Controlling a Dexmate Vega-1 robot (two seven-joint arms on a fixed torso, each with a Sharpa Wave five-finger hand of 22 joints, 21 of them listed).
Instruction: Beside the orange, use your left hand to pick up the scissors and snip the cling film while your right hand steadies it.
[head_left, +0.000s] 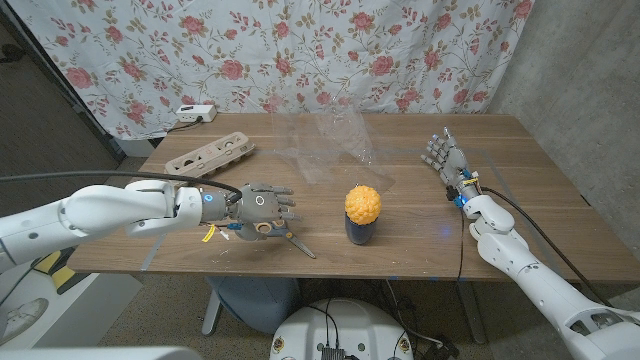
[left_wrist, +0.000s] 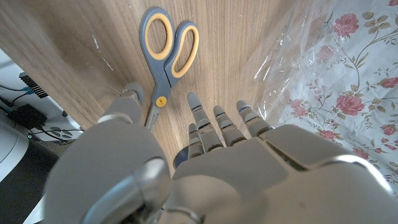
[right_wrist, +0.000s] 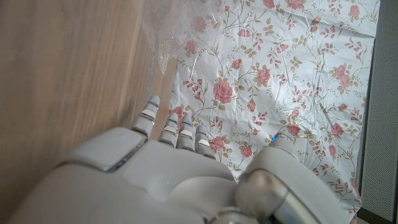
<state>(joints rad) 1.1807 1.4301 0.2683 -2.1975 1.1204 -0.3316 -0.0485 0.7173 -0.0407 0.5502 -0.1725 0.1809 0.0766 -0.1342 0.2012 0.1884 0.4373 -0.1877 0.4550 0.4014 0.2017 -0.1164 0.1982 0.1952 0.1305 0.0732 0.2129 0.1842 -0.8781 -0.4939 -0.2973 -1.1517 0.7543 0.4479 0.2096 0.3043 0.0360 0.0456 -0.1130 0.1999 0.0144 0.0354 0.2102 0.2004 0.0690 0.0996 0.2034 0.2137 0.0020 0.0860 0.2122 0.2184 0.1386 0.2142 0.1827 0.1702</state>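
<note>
Scissors lie flat on the table near its front edge, yellow-lined handles under the left hand. That hand hovers over them with fingers spread, holding nothing. Right hand stands open with fingers up, well right of the film. An orange sits on a dark cup between the 2 hands.
</note>
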